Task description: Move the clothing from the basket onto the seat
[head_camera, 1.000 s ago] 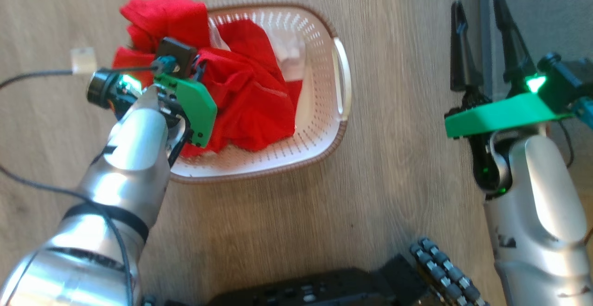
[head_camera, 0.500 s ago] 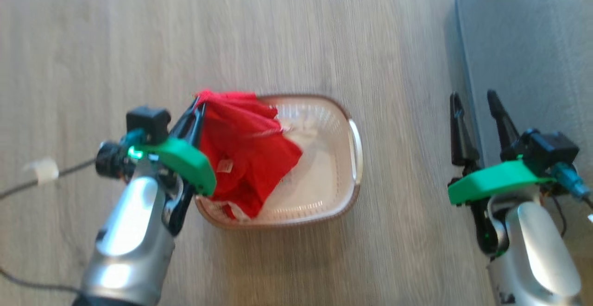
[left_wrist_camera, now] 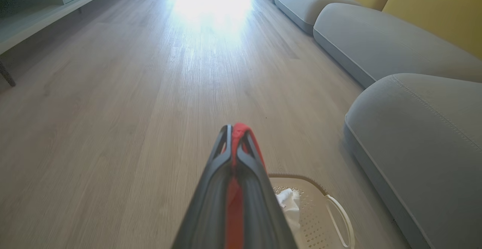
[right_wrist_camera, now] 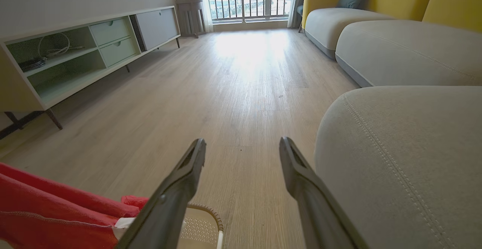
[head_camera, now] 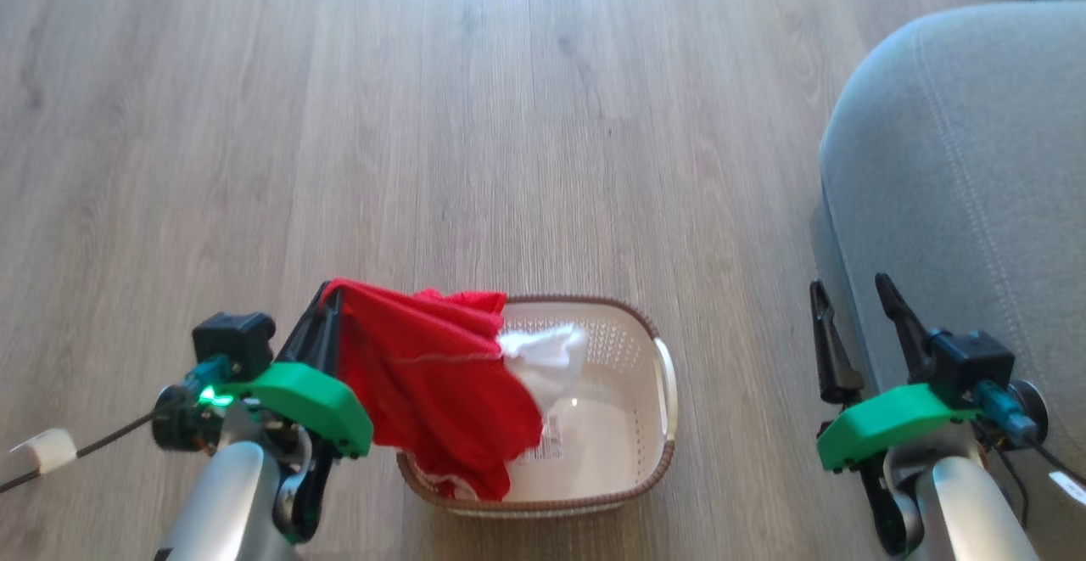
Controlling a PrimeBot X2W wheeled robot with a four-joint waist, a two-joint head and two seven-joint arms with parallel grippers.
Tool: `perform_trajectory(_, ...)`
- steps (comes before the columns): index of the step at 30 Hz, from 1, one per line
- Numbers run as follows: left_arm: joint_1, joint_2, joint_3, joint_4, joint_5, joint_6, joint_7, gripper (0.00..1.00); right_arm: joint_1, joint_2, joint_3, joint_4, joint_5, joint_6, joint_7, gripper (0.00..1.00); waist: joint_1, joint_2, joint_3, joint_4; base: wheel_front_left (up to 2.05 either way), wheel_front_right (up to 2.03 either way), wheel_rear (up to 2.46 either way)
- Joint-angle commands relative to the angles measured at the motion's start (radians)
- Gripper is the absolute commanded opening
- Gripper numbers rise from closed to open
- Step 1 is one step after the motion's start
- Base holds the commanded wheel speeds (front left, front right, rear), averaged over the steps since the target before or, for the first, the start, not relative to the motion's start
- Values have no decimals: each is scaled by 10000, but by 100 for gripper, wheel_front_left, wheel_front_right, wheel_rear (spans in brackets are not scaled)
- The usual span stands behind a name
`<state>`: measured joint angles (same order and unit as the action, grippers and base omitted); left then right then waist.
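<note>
L gripper (head_camera: 327,296) pinched tight on red garment (head_camera: 433,383), which hangs over basket (head_camera: 657,468); seat (head_camera: 959,171) lies to its right, nearer R gripper (head_camera: 848,285), 2 fingers spread wide, nothing held.

My left gripper (head_camera: 325,300), a second ago low in the heap in the basket (head_camera: 668,391), has risen with a red garment (head_camera: 433,374) clamped in its jaws; the garment now hangs over the basket. White cloth still shows beside the red, and my head view now takes in the seat (head_camera: 959,162).
</note>
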<state>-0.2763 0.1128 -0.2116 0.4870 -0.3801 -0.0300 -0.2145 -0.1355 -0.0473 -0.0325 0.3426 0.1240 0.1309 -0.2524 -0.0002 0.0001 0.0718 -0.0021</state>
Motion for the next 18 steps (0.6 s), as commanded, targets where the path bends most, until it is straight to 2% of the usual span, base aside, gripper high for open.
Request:
perform_trajectory(1,-301,308,448,-471,-56,75,15,0,-184,-29,203,-275,-159,-2,-93,100,2,-1,-266,52,0,0,0)
perform_trajectory(18,204,447,419,-1260,-244,350,364,0,60,-30,389,-43,-718,-2,-93,100,2,-1,-666,112,0,0,0)
